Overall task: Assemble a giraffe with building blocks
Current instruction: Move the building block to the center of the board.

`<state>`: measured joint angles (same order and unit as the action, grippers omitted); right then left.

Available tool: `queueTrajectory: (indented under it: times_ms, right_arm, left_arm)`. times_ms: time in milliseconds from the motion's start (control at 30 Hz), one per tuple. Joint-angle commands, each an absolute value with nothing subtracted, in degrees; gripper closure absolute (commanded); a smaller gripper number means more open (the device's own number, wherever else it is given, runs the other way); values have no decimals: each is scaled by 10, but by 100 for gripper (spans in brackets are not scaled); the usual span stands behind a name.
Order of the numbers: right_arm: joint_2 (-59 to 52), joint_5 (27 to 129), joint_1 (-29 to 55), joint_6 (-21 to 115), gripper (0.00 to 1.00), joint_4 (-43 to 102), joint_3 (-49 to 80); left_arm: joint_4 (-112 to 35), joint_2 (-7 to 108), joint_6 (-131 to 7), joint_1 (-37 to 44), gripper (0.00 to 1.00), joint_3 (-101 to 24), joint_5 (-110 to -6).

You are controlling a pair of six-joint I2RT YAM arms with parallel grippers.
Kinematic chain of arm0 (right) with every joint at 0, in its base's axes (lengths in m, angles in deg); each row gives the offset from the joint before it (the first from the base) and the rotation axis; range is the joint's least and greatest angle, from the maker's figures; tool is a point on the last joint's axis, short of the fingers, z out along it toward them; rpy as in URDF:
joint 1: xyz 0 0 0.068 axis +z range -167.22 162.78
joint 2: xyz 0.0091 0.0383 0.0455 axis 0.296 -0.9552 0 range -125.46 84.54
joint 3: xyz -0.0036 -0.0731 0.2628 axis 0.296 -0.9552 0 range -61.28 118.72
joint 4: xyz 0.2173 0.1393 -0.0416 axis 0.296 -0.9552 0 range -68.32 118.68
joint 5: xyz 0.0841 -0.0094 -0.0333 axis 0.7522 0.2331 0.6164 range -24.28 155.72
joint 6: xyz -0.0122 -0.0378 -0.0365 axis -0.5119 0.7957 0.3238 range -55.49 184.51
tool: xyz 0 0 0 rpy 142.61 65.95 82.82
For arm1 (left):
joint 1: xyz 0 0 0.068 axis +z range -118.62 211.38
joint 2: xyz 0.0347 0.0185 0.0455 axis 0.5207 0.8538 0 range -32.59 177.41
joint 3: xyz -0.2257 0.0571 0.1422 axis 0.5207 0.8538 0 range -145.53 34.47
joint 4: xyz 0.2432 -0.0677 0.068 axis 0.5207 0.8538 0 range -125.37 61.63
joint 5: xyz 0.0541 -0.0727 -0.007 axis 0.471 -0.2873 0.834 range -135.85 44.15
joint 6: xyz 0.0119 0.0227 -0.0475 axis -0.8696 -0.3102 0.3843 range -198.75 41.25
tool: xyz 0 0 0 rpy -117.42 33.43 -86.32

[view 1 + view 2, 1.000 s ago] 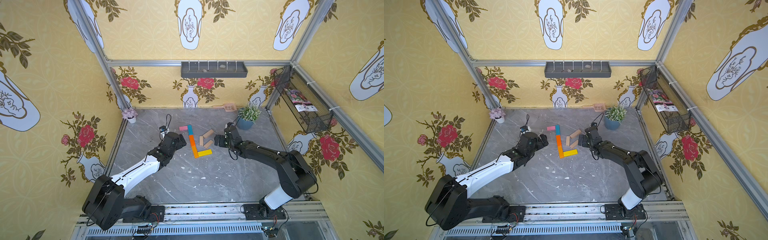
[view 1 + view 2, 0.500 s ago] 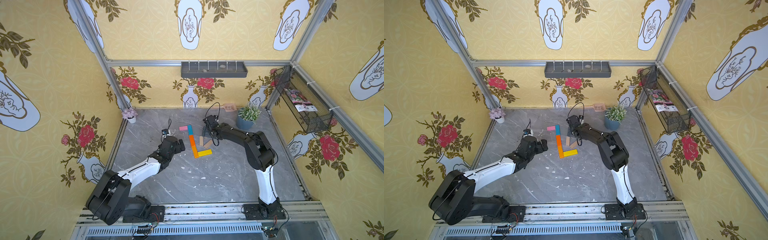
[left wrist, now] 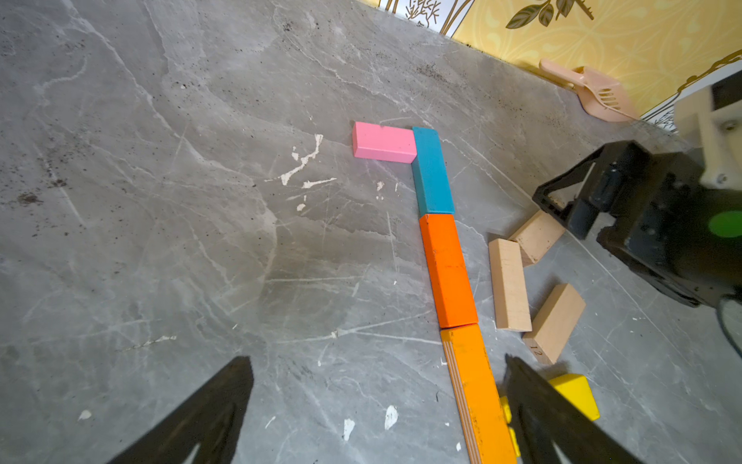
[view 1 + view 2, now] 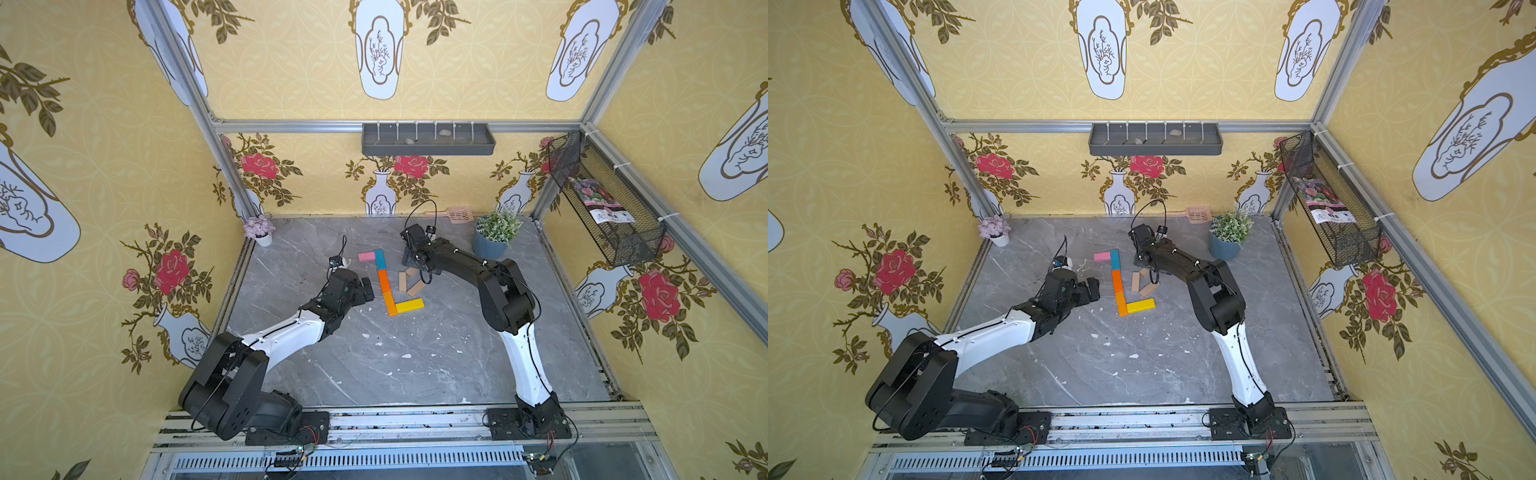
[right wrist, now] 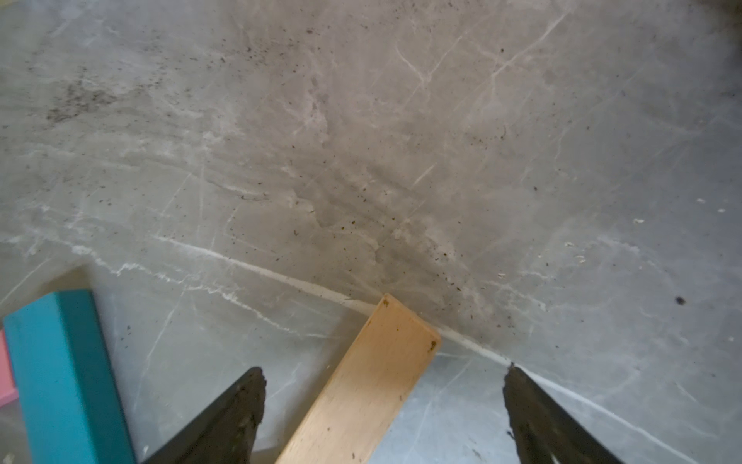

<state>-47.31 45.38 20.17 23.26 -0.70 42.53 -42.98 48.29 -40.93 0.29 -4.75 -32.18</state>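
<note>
The giraffe lies flat on the grey floor: pink block (image 4: 366,256), blue block (image 4: 380,259), two orange blocks (image 4: 383,280), yellow block (image 4: 409,306) in an L. Three tan building blocks (image 4: 402,281) lie loose beside the neck. My right gripper (image 4: 411,262) hangs open over the far tan block (image 5: 369,385), which lies between its fingers (image 5: 245,401) without touching them. Left of the lower orange block (image 3: 475,393), my left gripper (image 3: 377,361) is open and empty. In the left wrist view, one of its fingers hides part of the yellow block (image 3: 578,391).
A pink scoop (image 4: 459,214) and a potted plant (image 4: 496,232) stand at the back right. A small flower pot (image 4: 259,230) is in the back left corner. A wire basket (image 4: 602,199) hangs on the right wall.
My right arm has swung left and down toward the back, so its gripper now points down at the far tan block, jaws slightly narrower. The left gripper has barely shifted.
</note>
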Motion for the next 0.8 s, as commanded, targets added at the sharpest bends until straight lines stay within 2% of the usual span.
queueTrajectory:
  times_ms: [0,200,233,467,633,767]
  right_arm:
    - [-492,440,203,194,15,-60,449]
    - [-494,436,200,152,31,-80,450]
    - [-495,430,199,128,37,-96,455]
    - [-495,421,186,34,47,-140,457]
    - [-493,446,179,21,47,-140,446]
    - [-477,463,182,15,37,-119,427]
  left_arm:
    - [-438,485,-417,4,1,-48,-328]
    - [-441,489,-417,4,1,-50,-341]
    - [-441,489,-417,4,1,-50,-343]
    - [-441,486,-418,4,1,-49,-348]
    - [-441,485,-419,4,1,-49,-351]
    - [-441,485,-421,4,1,-49,-355]
